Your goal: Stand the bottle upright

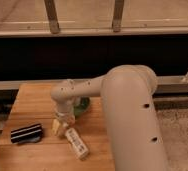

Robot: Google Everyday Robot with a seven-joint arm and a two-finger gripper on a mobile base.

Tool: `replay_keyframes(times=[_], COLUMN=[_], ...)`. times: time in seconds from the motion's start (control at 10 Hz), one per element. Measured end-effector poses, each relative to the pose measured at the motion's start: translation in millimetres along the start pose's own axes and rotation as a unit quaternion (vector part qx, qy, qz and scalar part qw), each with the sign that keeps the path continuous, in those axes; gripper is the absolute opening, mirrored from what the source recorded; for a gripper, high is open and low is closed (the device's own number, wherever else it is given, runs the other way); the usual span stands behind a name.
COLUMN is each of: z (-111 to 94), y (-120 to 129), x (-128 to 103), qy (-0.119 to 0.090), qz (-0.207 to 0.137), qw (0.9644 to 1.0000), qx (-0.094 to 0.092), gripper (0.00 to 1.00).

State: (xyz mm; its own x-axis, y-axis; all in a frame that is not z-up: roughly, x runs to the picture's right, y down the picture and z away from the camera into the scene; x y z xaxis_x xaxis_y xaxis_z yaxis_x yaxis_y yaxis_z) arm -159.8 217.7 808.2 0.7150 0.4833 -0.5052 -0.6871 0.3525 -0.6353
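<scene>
Gripper poised at the top end of the fallen bottle, nothing grasped yet.

The bottle (pixel 77 144) lies flat on the wooden table (pixel 33 104), slanting toward the front edge, and the gripper (pixel 62 126) hangs just beside its upper end with the jaws spread open and empty. To my eye it should settle lower and straddle the body near that end, close squarely across the narrow width, then tip it up slowly so the base plants. The striped block (pixel 27 133) sits off to the side, apart.

Cream fingers (pixel 57 128) beside white bottle (pixel 77 144); block (pixel 26 133) striped black-and-white.
</scene>
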Motion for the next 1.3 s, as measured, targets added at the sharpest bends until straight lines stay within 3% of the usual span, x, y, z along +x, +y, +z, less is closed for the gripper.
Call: replay_keyframes(times=[0.6,1.3], z=[0.7,2.7], y=[-3.3,2.2], x=[5.0,0.3], qy=[0.003,0.014], qz=[0.009,0.001], qw=[1.0000,0.9998], qx=[0.002,0.017], gripper=[0.69,0.04])
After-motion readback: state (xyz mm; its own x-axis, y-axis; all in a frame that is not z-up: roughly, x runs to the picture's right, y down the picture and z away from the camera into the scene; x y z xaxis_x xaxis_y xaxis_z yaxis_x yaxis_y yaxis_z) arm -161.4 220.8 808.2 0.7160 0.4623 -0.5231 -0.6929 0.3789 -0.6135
